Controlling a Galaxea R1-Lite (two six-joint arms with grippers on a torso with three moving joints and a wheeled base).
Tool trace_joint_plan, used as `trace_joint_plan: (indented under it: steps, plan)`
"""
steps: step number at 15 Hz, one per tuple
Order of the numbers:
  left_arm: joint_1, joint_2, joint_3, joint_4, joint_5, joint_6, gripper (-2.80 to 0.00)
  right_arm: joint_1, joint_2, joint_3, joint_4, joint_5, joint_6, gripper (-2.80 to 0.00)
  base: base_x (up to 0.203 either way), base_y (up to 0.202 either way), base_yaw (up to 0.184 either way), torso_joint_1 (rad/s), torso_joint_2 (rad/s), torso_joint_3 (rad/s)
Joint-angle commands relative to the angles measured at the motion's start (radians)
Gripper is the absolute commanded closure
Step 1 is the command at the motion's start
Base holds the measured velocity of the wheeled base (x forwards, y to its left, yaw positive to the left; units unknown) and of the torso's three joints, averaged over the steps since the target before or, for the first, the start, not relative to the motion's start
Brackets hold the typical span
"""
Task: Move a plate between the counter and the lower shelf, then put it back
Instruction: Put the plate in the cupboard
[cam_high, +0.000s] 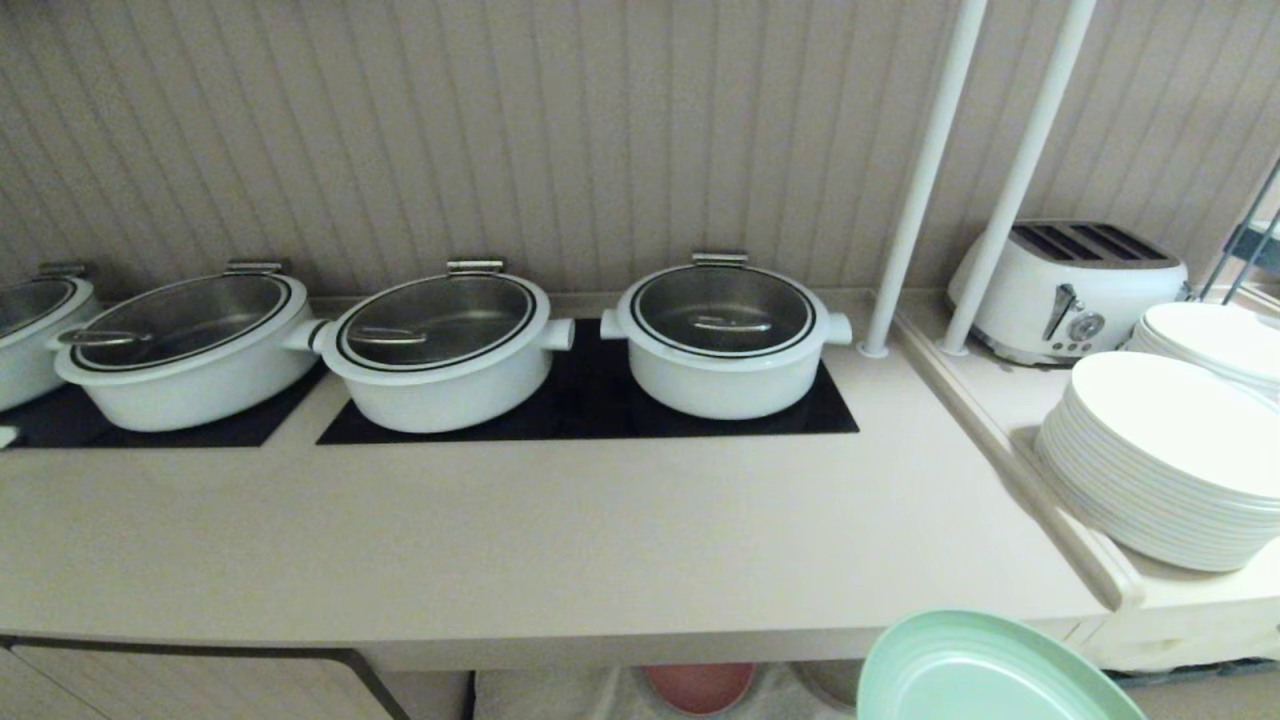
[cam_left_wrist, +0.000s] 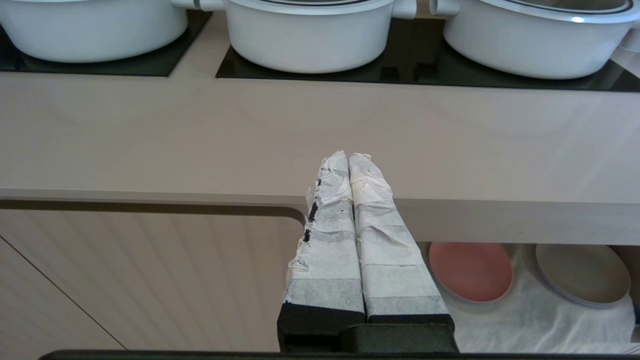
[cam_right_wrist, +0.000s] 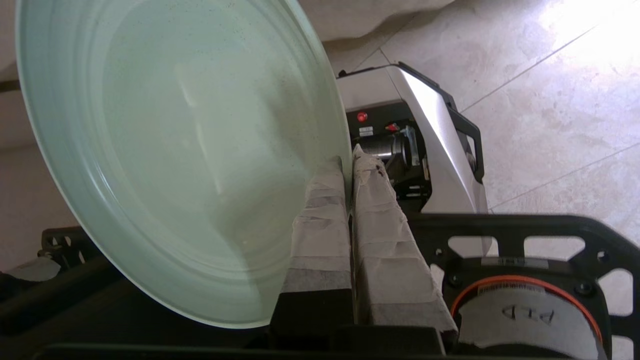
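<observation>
The mint-green plate (cam_high: 985, 670) shows at the bottom right of the head view, in front of the counter (cam_high: 560, 540) edge and off any surface. My right gripper (cam_right_wrist: 348, 162) is shut on the plate (cam_right_wrist: 185, 150), its taped fingers pinching the rim, with the plate tilted steeply. The lower shelf (cam_left_wrist: 540, 315), lined with white cloth, opens under the counter (cam_left_wrist: 250, 140). My left gripper (cam_left_wrist: 348, 156) is shut with nothing in it, parked in front of the counter edge. Neither gripper itself shows in the head view.
Several white lidded pots (cam_high: 725, 335) stand on black cooktop panels (cam_high: 590, 400). A pink plate (cam_left_wrist: 470, 271) and a pale plate (cam_left_wrist: 582, 274) lie in the shelf. Stacked white plates (cam_high: 1170, 460) and a toaster (cam_high: 1070, 285) sit on the raised ledge at right. Two white poles (cam_high: 925, 180) rise there.
</observation>
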Motion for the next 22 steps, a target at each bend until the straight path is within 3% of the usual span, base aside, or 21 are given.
trace_joint_plan:
  steps: [1, 22]
  plan:
    - [0.000, 0.000, 0.000, 0.000, 0.000, 0.000, 0.00, 0.001, -0.037, 0.010, 0.021, 0.001, 0.001, 0.00, 0.000, 0.000, 0.000, 0.000, 0.00, 0.000]
    - [0.000, 0.000, 0.000, 0.000, 0.000, -0.001, 0.00, 0.002, -0.079, 0.018, 0.059, 0.003, -0.011, 0.00, 0.000, 0.000, 0.000, 0.000, 0.00, 0.000]
